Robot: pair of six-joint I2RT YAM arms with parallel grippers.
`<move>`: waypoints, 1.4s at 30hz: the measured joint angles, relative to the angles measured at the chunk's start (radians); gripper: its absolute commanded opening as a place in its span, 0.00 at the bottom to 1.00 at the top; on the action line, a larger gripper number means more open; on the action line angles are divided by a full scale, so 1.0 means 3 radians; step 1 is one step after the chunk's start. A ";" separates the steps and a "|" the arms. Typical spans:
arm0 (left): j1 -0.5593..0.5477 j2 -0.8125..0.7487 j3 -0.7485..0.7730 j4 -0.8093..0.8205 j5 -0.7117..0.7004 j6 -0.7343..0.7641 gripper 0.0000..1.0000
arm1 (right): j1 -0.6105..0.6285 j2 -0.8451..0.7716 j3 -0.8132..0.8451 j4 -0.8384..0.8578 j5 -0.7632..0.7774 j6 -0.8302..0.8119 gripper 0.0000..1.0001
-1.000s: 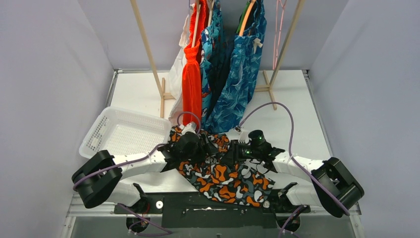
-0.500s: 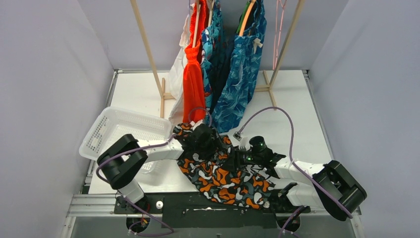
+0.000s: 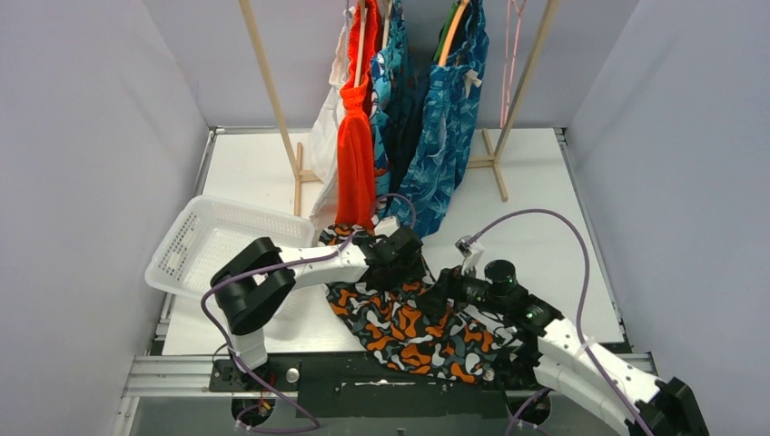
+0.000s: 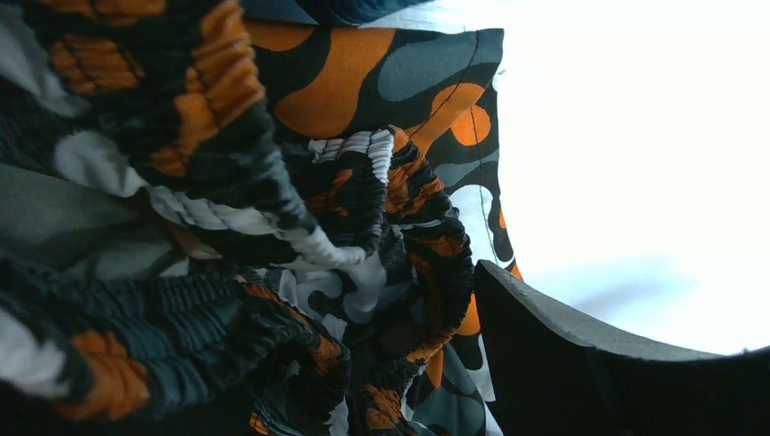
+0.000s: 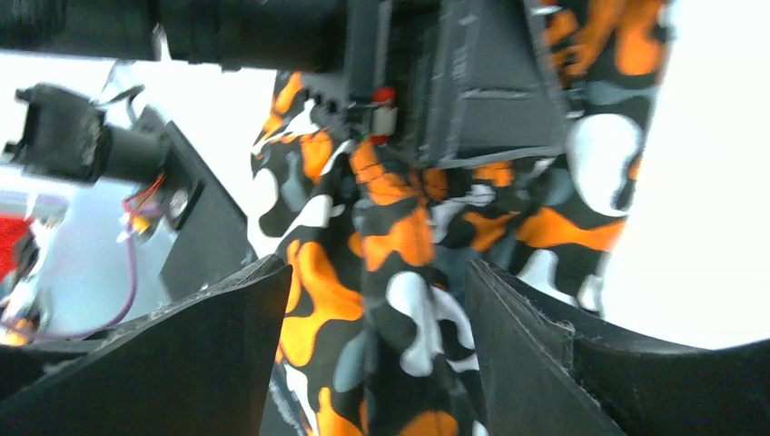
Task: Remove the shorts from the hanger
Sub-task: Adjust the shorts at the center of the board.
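Note:
The orange-black-white camouflage shorts [image 3: 406, 320] lie crumpled on the table near the front edge. My left gripper [image 3: 407, 252] sits at their far edge. In the left wrist view the bunched waistband [image 4: 272, 227] fills the left and middle of the frame. One dark finger [image 4: 581, 363] shows, set wide; the other is hidden under cloth. My right gripper [image 3: 447, 291] [image 5: 377, 277] stands open over the shorts' right side, loose camouflage fabric [image 5: 399, 300] between its spread fingers, not pinched. Bright orange shorts [image 3: 355, 154], teal shark-print shorts [image 3: 385, 82], navy shorts [image 3: 409, 118] and blue patterned shorts [image 3: 445, 136] hang on hangers at the back.
A wooden clothes rack [image 3: 269, 86] stands at the back of the white table [image 3: 545, 209], its feet spread on the top. A white mesh basket [image 3: 213, 243] sits at the left. Purple cables loop over both arms. Grey walls close in both sides.
My right gripper has opened and let go of the camouflage shorts, and it has risen a little. The left arm has reached further right across the shorts.

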 measured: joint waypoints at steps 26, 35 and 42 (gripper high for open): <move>-0.0446 0.0732 0.0942 -0.1119 -0.0863 0.0512 0.35 | -0.0039 -0.1315 0.0341 -0.1677 0.3142 0.0769 0.86; -0.0481 0.0607 0.0868 -0.1064 -0.0945 0.0445 0.00 | -0.0039 -0.1226 0.0384 -0.1712 0.3357 0.0821 0.86; -0.0600 0.0203 0.0610 -0.1459 -0.0994 0.0303 0.00 | -0.0041 -0.1114 0.0384 -0.1712 0.3388 0.0832 0.86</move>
